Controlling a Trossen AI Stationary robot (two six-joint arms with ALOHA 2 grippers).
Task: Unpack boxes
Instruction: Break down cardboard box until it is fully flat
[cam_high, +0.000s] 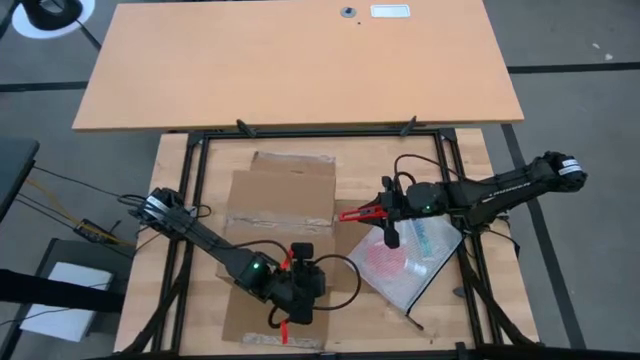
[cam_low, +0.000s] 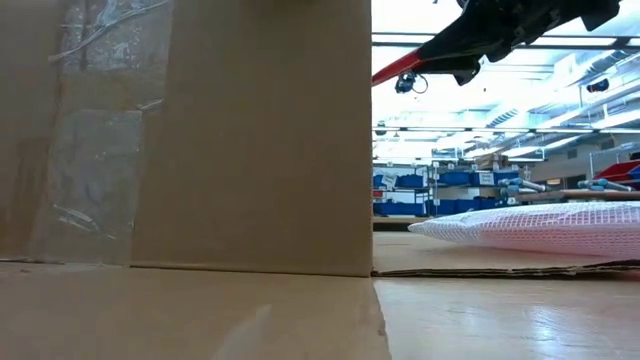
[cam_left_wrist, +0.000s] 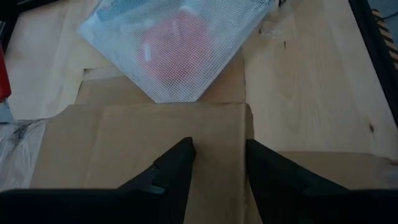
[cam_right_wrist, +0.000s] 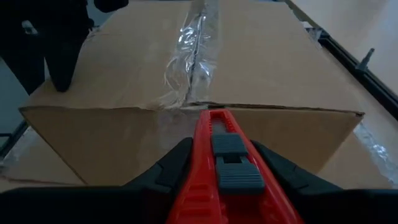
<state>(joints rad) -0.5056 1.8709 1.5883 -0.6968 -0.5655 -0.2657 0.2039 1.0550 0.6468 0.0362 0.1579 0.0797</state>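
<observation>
Between both arms, the carton (cam_high: 280, 215) lies lengthwise front-to-back; right end effector (cam_right_wrist: 217, 165) clamps a red cutter (cam_right_wrist: 224, 168).

A robotics laboratory or workshop hall. The pale wooden bench (cam_high: 470, 160) sits inside a black metal frame (cam_high: 196, 190) on grey carpet tiles (cam_high: 580, 40). Beyond it, the low view shows open shelving racks stacked with blue storage bins (cam_low: 470, 180), under a white ceiling with exposed beams and strip lights (cam_low: 520, 120).
</observation>
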